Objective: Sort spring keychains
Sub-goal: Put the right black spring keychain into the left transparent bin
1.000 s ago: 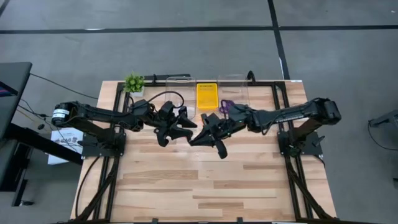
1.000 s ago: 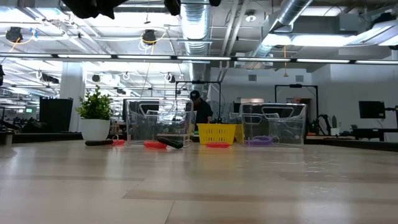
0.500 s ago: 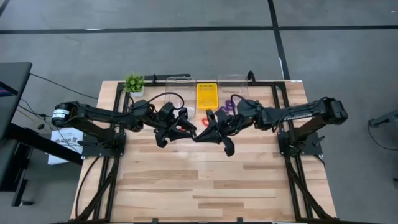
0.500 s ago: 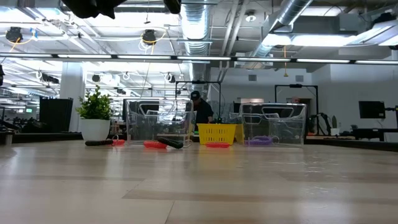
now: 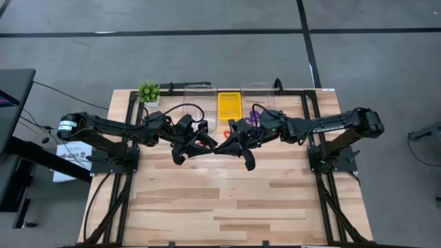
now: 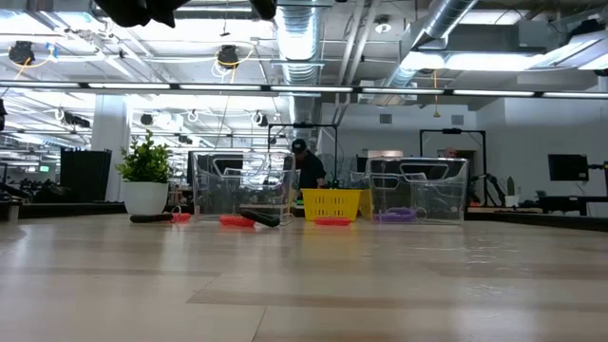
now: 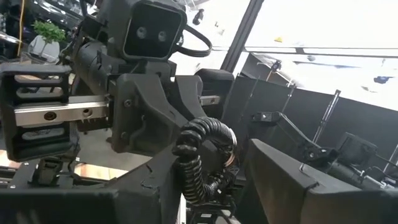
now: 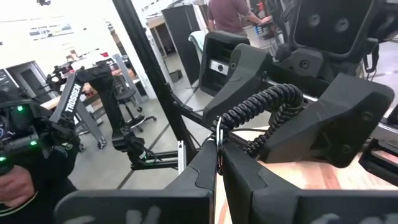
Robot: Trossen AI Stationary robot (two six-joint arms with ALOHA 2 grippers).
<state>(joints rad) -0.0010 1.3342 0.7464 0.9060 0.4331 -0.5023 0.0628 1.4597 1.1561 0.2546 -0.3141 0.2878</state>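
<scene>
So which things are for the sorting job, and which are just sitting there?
Job: black spring keychain in the right claw, red-orange keychains, purple keychains, clear containers, probably the yellow tray.
Just there: potted plant, person far behind.

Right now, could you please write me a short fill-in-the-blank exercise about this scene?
The right gripper is shut on a ___ spring keychain. It meets the left gripper just in front of the ___ tray. The plant stands on the ___ arm's side. Missing: black; yellow; left.
</scene>
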